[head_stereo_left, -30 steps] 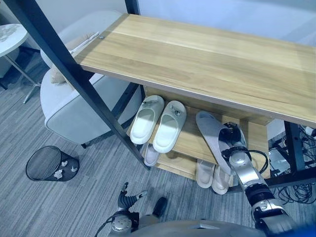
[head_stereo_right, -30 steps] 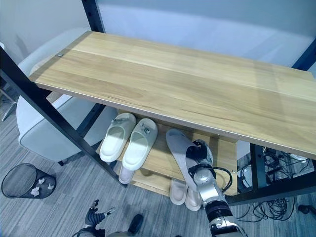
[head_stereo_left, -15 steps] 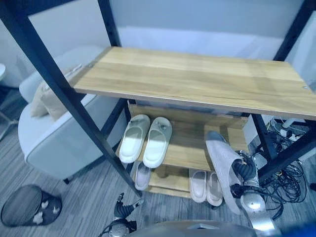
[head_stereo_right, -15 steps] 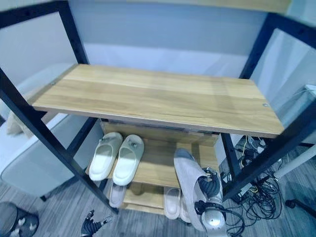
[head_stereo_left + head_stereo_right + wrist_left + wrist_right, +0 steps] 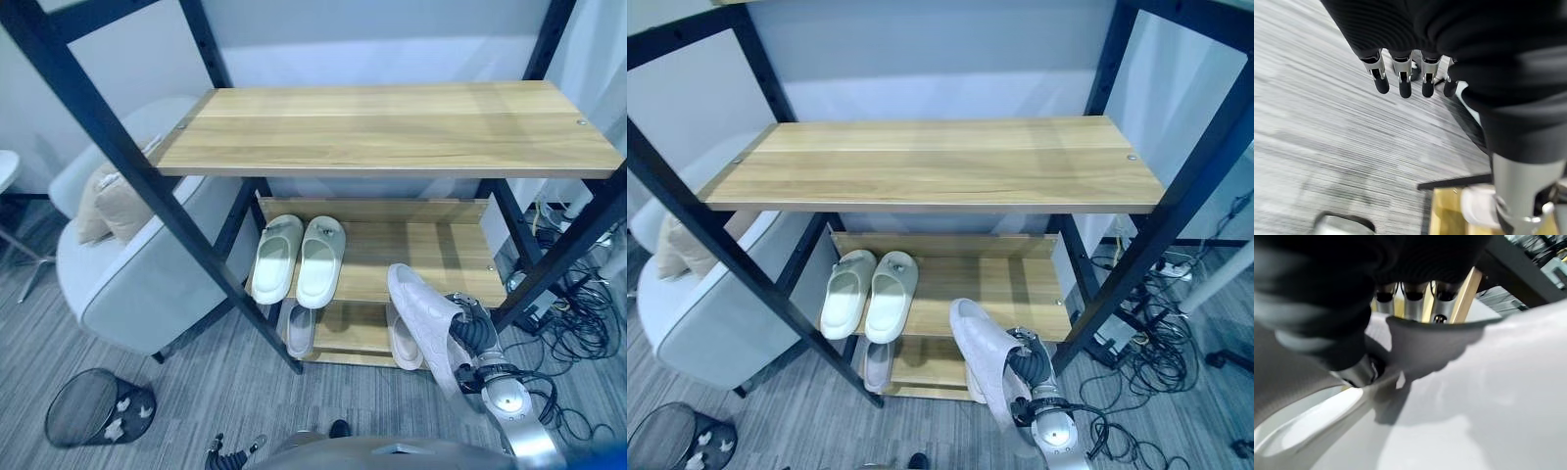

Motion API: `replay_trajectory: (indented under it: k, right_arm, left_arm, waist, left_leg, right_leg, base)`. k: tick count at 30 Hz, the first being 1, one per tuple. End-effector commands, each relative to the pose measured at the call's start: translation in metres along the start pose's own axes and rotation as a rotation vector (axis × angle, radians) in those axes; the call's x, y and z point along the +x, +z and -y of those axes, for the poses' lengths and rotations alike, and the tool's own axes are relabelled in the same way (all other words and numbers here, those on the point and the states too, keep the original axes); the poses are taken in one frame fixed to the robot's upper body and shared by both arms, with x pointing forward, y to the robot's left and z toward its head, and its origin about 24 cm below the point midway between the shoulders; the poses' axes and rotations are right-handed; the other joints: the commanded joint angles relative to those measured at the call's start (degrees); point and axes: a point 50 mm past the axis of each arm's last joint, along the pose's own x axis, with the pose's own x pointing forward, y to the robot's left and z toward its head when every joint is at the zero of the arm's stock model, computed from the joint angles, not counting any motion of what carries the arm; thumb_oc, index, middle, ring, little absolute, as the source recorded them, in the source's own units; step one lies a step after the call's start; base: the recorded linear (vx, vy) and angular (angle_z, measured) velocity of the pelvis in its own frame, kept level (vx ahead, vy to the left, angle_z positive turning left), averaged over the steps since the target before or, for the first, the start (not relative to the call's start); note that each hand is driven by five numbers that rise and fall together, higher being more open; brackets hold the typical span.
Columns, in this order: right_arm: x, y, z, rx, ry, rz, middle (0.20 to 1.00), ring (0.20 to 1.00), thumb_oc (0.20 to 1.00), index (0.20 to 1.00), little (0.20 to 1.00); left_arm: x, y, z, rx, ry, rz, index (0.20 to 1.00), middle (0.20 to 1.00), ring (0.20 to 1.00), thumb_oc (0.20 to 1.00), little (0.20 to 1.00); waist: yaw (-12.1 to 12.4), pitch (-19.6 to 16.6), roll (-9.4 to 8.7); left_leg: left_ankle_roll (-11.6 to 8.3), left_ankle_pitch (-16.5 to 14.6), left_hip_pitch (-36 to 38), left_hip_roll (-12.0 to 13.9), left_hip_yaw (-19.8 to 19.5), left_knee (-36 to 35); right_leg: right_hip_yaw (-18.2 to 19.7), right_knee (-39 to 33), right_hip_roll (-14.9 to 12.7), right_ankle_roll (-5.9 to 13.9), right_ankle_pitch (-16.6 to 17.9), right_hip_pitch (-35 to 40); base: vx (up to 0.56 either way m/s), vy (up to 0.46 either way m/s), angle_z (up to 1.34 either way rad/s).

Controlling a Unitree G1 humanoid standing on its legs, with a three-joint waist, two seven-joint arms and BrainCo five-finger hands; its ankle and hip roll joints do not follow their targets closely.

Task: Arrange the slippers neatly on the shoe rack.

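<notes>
- Around the shoe rack (image 5: pixel 392 127) we see a pale armchair (image 5: pixel 127 284) with a cushion (image 5: pixel 103 206) at 9 o'clock, a mesh bin (image 5: pixel 93 421) with crumpled paper at 8 o'clock, and a tangle of cables (image 5: pixel 578 323) on the carpet at 3 o'clock.
- A black slanted post (image 5: pixel 147 186) crosses in front of the rack's left end, and the wide top board overhangs the shelves below.
- On the middle shelf (image 5: pixel 431 259) a white pair of slippers (image 5: pixel 299 259) lies side by side at the left end, heels toward us.
- The bottom shelf (image 5: pixel 343 328) holds one more slipper at the left end and a pair at the right end, partly hidden behind the boards and the held one.
- Our right hand (image 5: pixel 470 338) at 5 o'clock has fingers and thumb curled round a grey slipper (image 5: pixel 421 318), held in the air in front of the rack's right half.
- Its long axis runs from 11 to 5 o'clock, the upper end toward the middle shelf; which end is the toe we cannot tell.
- The right wrist view shows the grip from very close, the fingers (image 5: pixel 1415 303) partly behind the slipper.
- Our left hand (image 5: pixel 1405 78) hangs low over the carpet, fingers loose and straight, holding nothing.
</notes>
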Motion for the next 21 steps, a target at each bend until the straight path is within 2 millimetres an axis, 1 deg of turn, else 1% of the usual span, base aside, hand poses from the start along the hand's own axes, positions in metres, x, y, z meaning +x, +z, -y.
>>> replay_trajectory:
  k: [1, 2, 3, 5, 6, 7, 8, 9, 10, 11, 12, 13, 15, 17, 19, 21]
  right_arm:
    - [0.006, 0.036, 0.012, 0.008, -0.105, 0.203, 0.2, 0.2, 0.2, 0.2, 0.2]
    - [0.007, 0.039, 0.014, -0.006, -0.12, 0.221, 0.2, 0.2, 0.2, 0.2, 0.2]
    - [0.007, 0.041, 0.016, -0.022, -0.135, 0.237, 0.2, 0.2, 0.2, 0.2, 0.2]
    - [0.005, 0.041, 0.02, -0.059, -0.162, 0.259, 0.2, 0.2, 0.2, 0.2, 0.2]
    - [0.003, 0.041, 0.02, -0.087, -0.15, 0.269, 0.2, 0.2, 0.2, 0.2, 0.2]
    - [0.001, 0.041, 0.023, -0.119, -0.162, 0.275, 0.2, 0.2, 0.2, 0.2, 0.2]
    - [0.001, 0.041, 0.024, -0.12, -0.162, 0.276, 0.2, 0.2, 0.2, 0.2, 0.2]
    - [-0.004, 0.04, 0.027, -0.126, -0.181, 0.289, 0.2, 0.2, 0.2, 0.2, 0.2]
    - [-0.005, 0.036, 0.028, -0.124, -0.187, 0.272, 0.2, 0.2, 0.2, 0.2, 0.2]
    - [-0.008, 0.032, 0.027, -0.107, -0.199, 0.262, 0.2, 0.2, 0.2, 0.2, 0.2]
    - [-0.008, 0.032, 0.027, -0.107, -0.199, 0.262, 0.2, 0.2, 0.2, 0.2, 0.2]
    - [-0.008, 0.03, 0.027, -0.096, -0.215, 0.26, 0.2, 0.2, 0.2, 0.2, 0.2]
    - [-0.009, 0.023, 0.028, -0.1, -0.237, 0.237, 0.2, 0.2, 0.2, 0.2, 0.2]
    - [-0.01, 0.016, 0.03, -0.084, -0.256, 0.207, 0.2, 0.2, 0.2, 0.2, 0.2]
    - [-0.007, 0.019, 0.034, -0.066, -0.277, 0.213, 0.2, 0.2, 0.2, 0.2, 0.2]
    - [0.0, 0.024, 0.04, -0.061, -0.306, 0.227, 0.2, 0.2, 0.2, 0.2, 0.2]
  left_arm:
    - [-0.006, 0.0, 0.018, 0.009, -0.048, 0.019, 1.0, 1.0, 1.0, 1.0, 1.0]
    - [-0.006, -0.003, 0.017, 0.003, -0.036, 0.008, 1.0, 1.0, 1.0, 1.0, 1.0]
    - [-0.005, -0.005, 0.015, -0.002, -0.02, 0.002, 1.0, 1.0, 1.0, 1.0, 1.0]
    - [-0.002, -0.004, 0.012, -0.01, 0.01, -0.007, 1.0, 1.0, 1.0, 1.0, 1.0]
    - [-0.003, -0.011, 0.008, -0.026, 0.041, -0.043, 1.0, 1.0, 1.0, 1.0, 1.0]
    - [-0.002, -0.012, 0.007, -0.033, 0.046, -0.06, 1.0, 1.0, 1.0, 1.0, 1.0]
    - [-0.002, -0.012, 0.008, -0.034, 0.046, -0.06, 1.0, 1.0, 1.0, 1.0, 1.0]
    - [0.002, -0.003, 0.011, -0.046, 0.049, -0.033, 1.0, 1.0, 1.0, 1.0, 1.0]
    - [0.003, 0.0, 0.012, -0.048, 0.047, -0.03, 1.0, 1.0, 1.0, 1.0, 1.0]
    - [0.004, 0.001, 0.009, -0.052, 0.058, -0.021, 1.0, 1.0, 1.0, 1.0, 1.0]
    - [0.004, 0.001, 0.009, -0.052, 0.058, -0.021, 1.0, 1.0, 1.0, 1.0, 1.0]
    - [0.006, 0.009, 0.012, -0.06, 0.043, 0.007, 1.0, 1.0, 1.0, 1.0, 1.0]
    - [0.007, 0.015, 0.013, -0.063, 0.038, 0.033, 1.0, 1.0, 1.0, 1.0, 1.0]
    - [0.01, 0.025, 0.015, -0.067, 0.033, 0.067, 1.0, 1.0, 1.0, 1.0, 1.0]
    - [0.013, 0.036, 0.015, -0.08, 0.031, 0.101, 1.0, 1.0, 1.0, 1.0, 1.0]
    - [0.016, 0.052, 0.014, -0.105, 0.027, 0.155, 1.0, 1.0, 1.0, 1.0, 1.0]
  waist:
    - [-0.44, -1.46, -0.81]
    - [-0.27, -1.24, -1.02]
    - [0.05, -0.9, -1.26]
    - [-0.68, -0.83, -1.29]
    - [-1.33, -2.16, 0.44]
    - [-2.03, -2.44, 0.65]
    - [-1.86, -2.42, 0.65]
    - [-2.11, -2.02, 0.62]
    - [-2.45, -2.05, 0.4]
    - [-2.42, -1.86, 0.29]
    - [-2.31, -1.96, 0.25]
    - [-2.34, -1.42, 0.05]
    - [-2.48, -1.02, 0.02]
    - [-2.84, -0.57, 0.15]
    - [-3.16, -0.58, 0.2]
    - [-3.09, -0.76, 0.16]
  left_leg:
    - [1.81, -4.24, 2.99, 4.34, 4.7, 0.06]
    - [1.23, -4.48, 2.83, 5.0, 3.11, 1.15]
    - [0.32, -3.11, 1.82, 5.89, 0.1, 3.32]
    - [-0.66, -1.09, 2.61, 9.24, -4.58, 3.04]
    - [-3.4, 0.31, 6.94, 12.7, -11.69, -3.39]
    - [-4.28, -2.35, 8.38, 13.49, -10.26, -4.49]
    - [-4.3, -2.47, 8.45, 13.53, -10.07, -4.46]
    - [-3.89, -5.09, 6.9, 11.6, -9.52, -2.01]
    - [-3.32, -7.11, 6.39, 10.68, -8.91, -1.02]
    - [-2.56, -9.04, 5.78, 9.88, -7.64, 0.74]
    - [-2.53, -9.16, 5.6, 9.86, -7.53, 0.93]
    - [-1.36, -10.87, 3.29, 8.71, -6.68, 4.42]
    - [-0.55, -12.44, 0.42, 8.02, -6.13, 7.73]
    - [0.07, -13.7, -3.57, 7.4, -6.24, 11.8]
    - [0.79, -14.89, -8.58, 6.6, -6.17, 16.23]
    - [1.25, -15.89, -14.09, 5.77, -5.98, 20.39]
  right_leg:
    - [9.06, -0.22, -6.64, 8.19, 3.42, 1.48]
    - [9.99, 0.2, -7.3, 8.35, 3.51, 1.11]
    - [10.72, 0.88, -7.93, 8.44, 3.33, 0.75]
    - [11.4, 3.43, -8.92, 8.99, 2.2, -0.69]
    - [12.27, 9.08, -9.59, 10.95, 0.17, -3.98]
    - [12.88, 10.77, -10.38, 11.29, -0.28, -5.25]
    - [13.08, 11.05, -10.36, 11.28, -0.45, -5.4]
    - [13.75, 12.78, -11.87, 11.68, -1.05, -6.66]
    - [14.41, 13.71, -12.49, 11.86, -1.45, -7.21]
    - [15.63, 15.32, -12.84, 12.13, -2.24, -8.71]
    - [15.78, 15.51, -12.86, 12.16, -2.32, -8.96]
    - [16.77, 17.04, -13.3, 12.54, -2.27, -10.89]
    - [17.59, 18.77, -13.81, 12.94, -2.53, -13.05]
    - [18.22, 21.17, -14.26, 13.39, -2.82, -16.21]
    - [19.03, 23.68, -14.28, 13.25, -3.43, -20.27]
    - [19.12, 26.87, -14.5, 13.35, -4.39, -25.15]
  base:
    - [-0.17, 0.122, 1.1]
    - [-0.12, 0.136, 0.34]
    - [-0.13, 0.171, -0.2]
    - [-0.1, 0.273, -0.45]
    - [-0.07, 0.349, -0.39]
    - [-0.04, 0.281, -0.42]
    - [-0.06, 0.148, -0.2]
    - [-0.04, 0.16, -0.16]
    - [-0.07, 0.245, 0.08]
    - [-0.02, 0.153, 0.08]
    - [-0.06, 0.15, 0.04]
    - [-0.06, 0.102, -0.27]
    - [-0.09, 0.113, -0.59]
    - [-0.13, 0.074, -0.24]
    - [-0.19, 0.056, 0.2]
    - [-0.25, 0.047, 0.02]
